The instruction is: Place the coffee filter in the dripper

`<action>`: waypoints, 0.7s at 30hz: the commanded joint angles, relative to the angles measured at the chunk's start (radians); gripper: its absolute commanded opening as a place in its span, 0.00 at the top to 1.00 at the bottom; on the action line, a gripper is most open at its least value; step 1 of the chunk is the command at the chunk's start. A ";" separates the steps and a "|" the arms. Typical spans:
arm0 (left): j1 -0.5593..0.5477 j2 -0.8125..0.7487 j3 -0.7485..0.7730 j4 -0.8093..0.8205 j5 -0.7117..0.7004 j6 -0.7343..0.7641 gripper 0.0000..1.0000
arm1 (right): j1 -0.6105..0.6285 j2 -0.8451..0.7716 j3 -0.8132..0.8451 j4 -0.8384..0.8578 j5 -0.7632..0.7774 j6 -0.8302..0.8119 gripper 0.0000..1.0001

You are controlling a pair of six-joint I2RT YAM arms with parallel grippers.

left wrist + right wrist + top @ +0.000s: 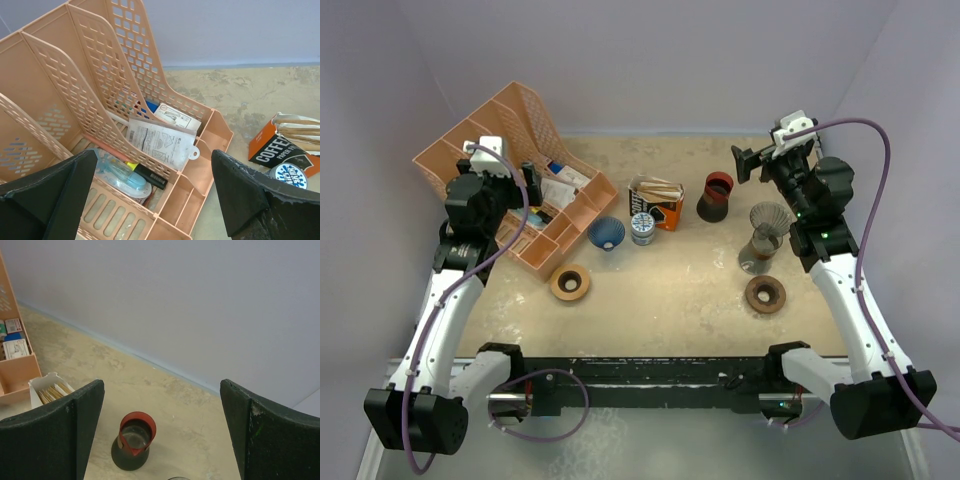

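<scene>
The paper filters [654, 188] stand in their open box [663, 212] at the middle of the table [670, 290], thin, floppy and easily creased I reckon (I'd pinch one top edge), the blue dripper [606, 233] just beside, while my left gripper [533, 180] and right gripper [745, 163] hang spread wide, holding nothing.

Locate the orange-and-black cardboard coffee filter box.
Top view, centre: the box sits between the peach plastic organizer and the red-rimmed dark carafe, beside the blue-labelled tin.
</scene>
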 commanded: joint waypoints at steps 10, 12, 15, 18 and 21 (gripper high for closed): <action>-0.003 0.004 0.055 -0.082 0.094 0.120 0.02 | 0.008 -0.026 0.059 -0.013 0.005 -0.071 0.00; -0.010 0.005 0.057 -0.103 0.129 0.147 0.02 | 0.007 -0.029 0.059 -0.021 0.002 -0.079 0.00; -0.044 0.012 0.054 -0.133 0.134 0.175 0.02 | 0.007 -0.033 0.041 -0.012 -0.020 -0.073 0.00; -0.091 0.029 0.059 -0.165 0.142 0.224 0.02 | 0.007 -0.020 0.027 -0.004 -0.052 -0.058 0.00; -0.120 0.065 0.070 -0.193 0.172 0.251 0.02 | 0.007 0.004 0.017 0.011 -0.051 -0.056 0.00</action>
